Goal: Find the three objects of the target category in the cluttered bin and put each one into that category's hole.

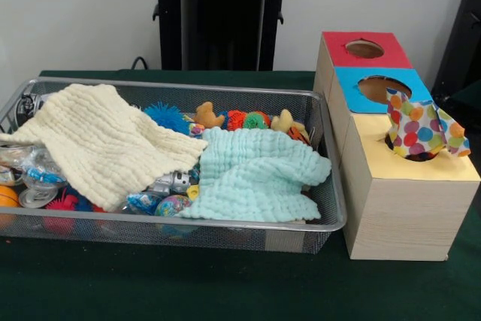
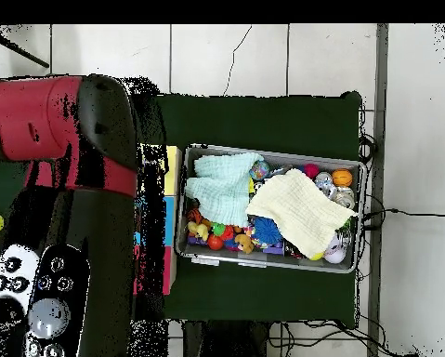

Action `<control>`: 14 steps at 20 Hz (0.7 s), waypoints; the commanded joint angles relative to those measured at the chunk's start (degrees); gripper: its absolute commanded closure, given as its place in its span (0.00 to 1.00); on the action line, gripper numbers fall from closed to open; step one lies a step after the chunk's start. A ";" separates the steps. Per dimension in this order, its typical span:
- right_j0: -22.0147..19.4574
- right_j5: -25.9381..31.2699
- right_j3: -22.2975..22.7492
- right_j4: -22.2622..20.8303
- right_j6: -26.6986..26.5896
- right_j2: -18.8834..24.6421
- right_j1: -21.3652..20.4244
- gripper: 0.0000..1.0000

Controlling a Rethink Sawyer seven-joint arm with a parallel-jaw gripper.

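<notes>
The wire mesh bin (image 1: 188,225) sits on the green table, full of small toys; it also shows in the overhead view (image 2: 268,152). One white fabric piece with multicoloured polka dots (image 1: 421,131) hangs half out of the round hole (image 1: 409,154) in the yellow-faced box (image 1: 413,178). No other dotted fabric shows in the bin. The gripper shows in neither view. In the overhead view only the red and black arm (image 2: 77,214) shows, over the boxes at the left.
A cream waffle cloth (image 1: 105,140) covers the bin's left half and a mint waffle cloth (image 1: 255,174) its right front. Balls, spiky toys and plush figures lie between and under them. The blue-faced box (image 1: 376,88) and the red-faced box (image 1: 361,50) stand behind the yellow one.
</notes>
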 commanded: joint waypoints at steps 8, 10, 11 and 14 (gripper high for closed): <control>-4.47 -6.18 14.08 -4.05 -4.19 7.98 -1.50 1.00; -4.93 -6.32 14.39 -4.32 -4.77 8.36 -1.81 1.00; -5.15 -6.46 14.58 -4.47 -4.99 8.58 -1.96 1.00; -5.99 -7.00 15.73 -5.23 -6.20 9.05 -2.88 1.00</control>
